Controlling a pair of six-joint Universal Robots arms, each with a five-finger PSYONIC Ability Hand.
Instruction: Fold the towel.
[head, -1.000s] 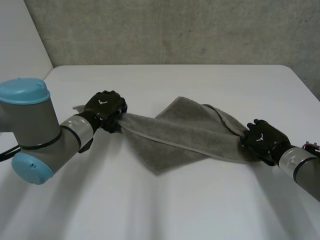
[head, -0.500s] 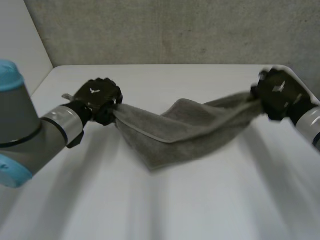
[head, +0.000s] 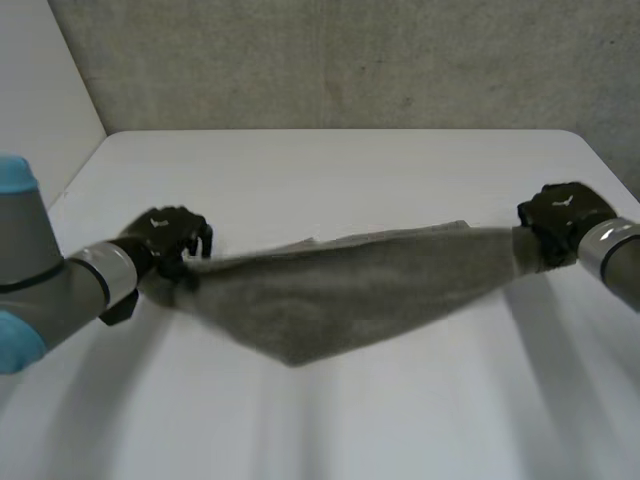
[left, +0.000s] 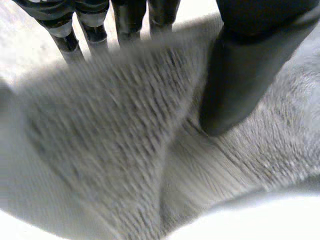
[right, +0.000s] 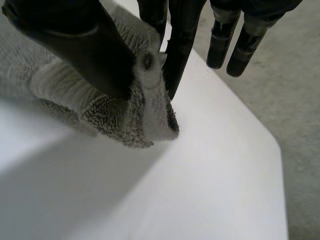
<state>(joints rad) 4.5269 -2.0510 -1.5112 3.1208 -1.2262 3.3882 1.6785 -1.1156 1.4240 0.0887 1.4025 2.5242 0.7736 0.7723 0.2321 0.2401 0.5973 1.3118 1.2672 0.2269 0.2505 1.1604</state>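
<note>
Head view, entry for one moment.

Change since half a second ago: the towel (head: 340, 295), then sagging with a bunched hump in its middle, is now drawn out long between the two hands, its upper edge nearly straight. The left hand (head: 165, 240) has come nearer the camera and further toward its own side. The right hand (head: 560, 215) has dropped a little from its raised position. One second ago the towel lay across the table (head: 340, 170), with the right hand low at its near end.

Count:
- Towel, one, grey terry. It spans from hand to hand, and its lower part hangs in a shallow V. Whether the tip of the V touches the table cannot be told.
- Hands, two, black, one at each end of the towel.
- Arms, two, grey.
- Table, one, white, with a grey wall (head: 340, 60) behind it.

Grasp:
- Left wrist view: the thumb (left: 240, 75) presses into the cloth, which passes under the fingers (left: 65, 35); clamped on the towel.
- Right wrist view: the thumb (right: 75, 45) and one of the fingers (right: 180, 45) pinch a corner of the towel, while two more fingers stand clear of it.

Markings: one small white mark on the back of each hand, not legible as writing.
</note>
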